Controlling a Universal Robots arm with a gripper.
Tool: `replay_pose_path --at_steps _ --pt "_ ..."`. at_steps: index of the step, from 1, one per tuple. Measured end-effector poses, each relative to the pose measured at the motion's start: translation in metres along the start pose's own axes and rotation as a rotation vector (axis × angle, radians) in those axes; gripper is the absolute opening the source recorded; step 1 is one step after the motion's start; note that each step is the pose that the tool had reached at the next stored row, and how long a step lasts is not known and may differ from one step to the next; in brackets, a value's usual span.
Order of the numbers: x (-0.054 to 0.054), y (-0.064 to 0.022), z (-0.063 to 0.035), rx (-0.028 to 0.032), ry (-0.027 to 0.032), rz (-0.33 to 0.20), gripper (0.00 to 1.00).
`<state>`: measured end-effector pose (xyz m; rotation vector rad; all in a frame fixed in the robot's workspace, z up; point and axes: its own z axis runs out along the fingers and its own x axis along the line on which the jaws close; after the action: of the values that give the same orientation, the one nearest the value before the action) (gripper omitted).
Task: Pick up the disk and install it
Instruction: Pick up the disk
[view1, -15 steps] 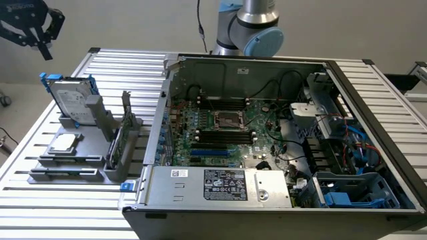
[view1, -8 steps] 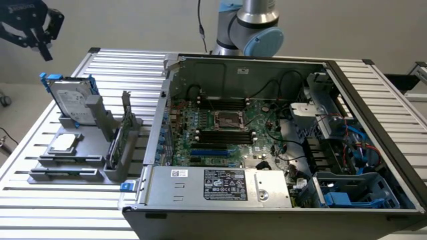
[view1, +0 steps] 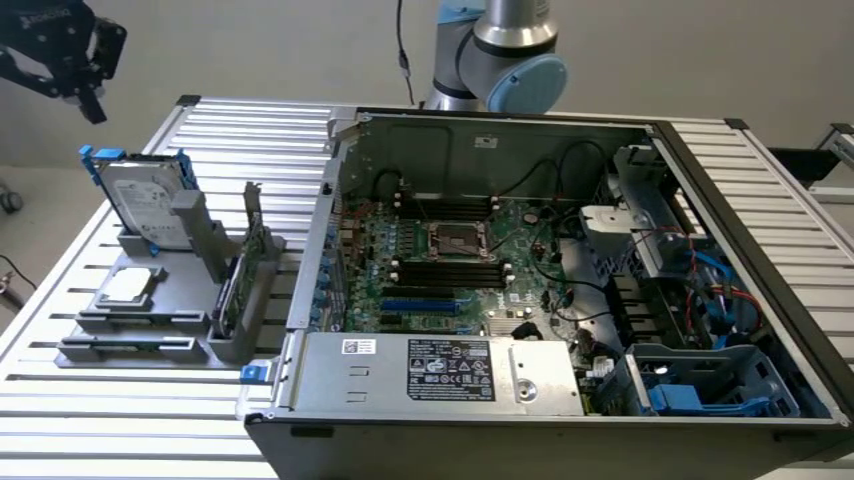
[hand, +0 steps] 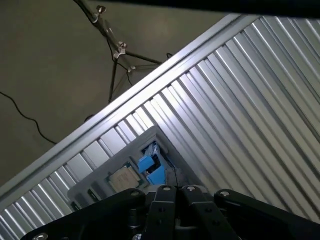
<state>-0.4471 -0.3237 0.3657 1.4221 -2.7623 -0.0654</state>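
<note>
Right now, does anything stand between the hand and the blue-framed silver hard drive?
Nothing visible does. The shut black hand hangs in open air above the silver-grey hard drive in its blue plastic carrier, which stands upright in the grey rack.

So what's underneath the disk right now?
The disk stands on edge in a grey holder, which sits on the ribbed metal table. Its bottom edge is hidden inside the holder's slot.
</note>
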Motion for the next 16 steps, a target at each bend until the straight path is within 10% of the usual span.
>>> replay_pose_path --at_steps 16 --pt "0.0000 -0.0001 0.0022 0.0200 0.0046 -0.291 0.11"
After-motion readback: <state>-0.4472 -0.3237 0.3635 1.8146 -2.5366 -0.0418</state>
